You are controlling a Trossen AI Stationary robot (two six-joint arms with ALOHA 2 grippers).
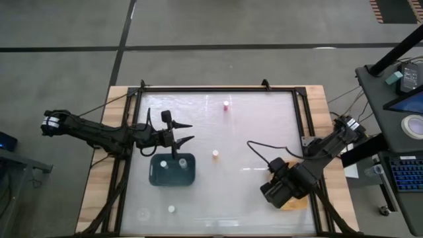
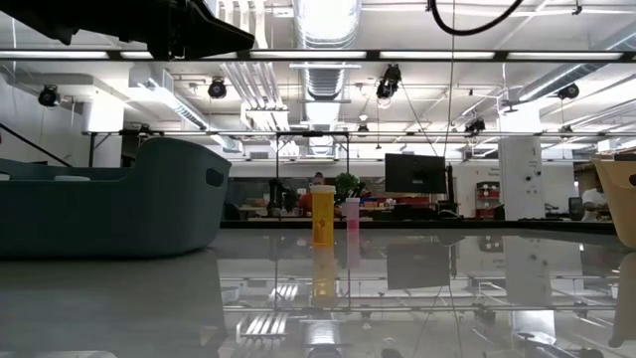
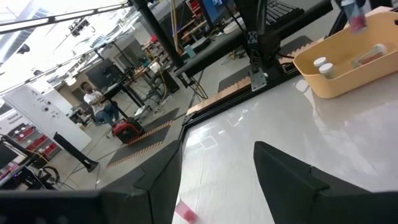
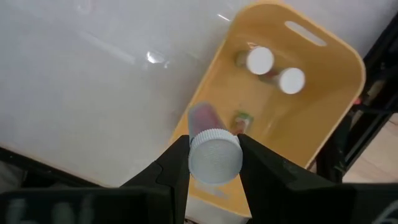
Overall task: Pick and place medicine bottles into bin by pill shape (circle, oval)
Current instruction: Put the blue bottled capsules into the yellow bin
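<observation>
My right gripper is shut on a medicine bottle with a white cap and a pinkish body, over the yellow bin at the table's near right. Two white-capped bottles stand in that bin. My left gripper hangs open and level above the far edge of the teal bin, which holds two bottles. An orange bottle, a pink one and a white-capped one stand loose on the table. My right gripper pinches the bottle by its white cap between the two fingers, one on each side. The fingers point down from above. The bottle hangs below them, cap up, lifted clear over the yellow bin.
In the low view the teal bin fills the left, and the orange bottle and pink bottle stand mid-table. A black frame rims the white tabletop. A cable loops in the air above its right part.
</observation>
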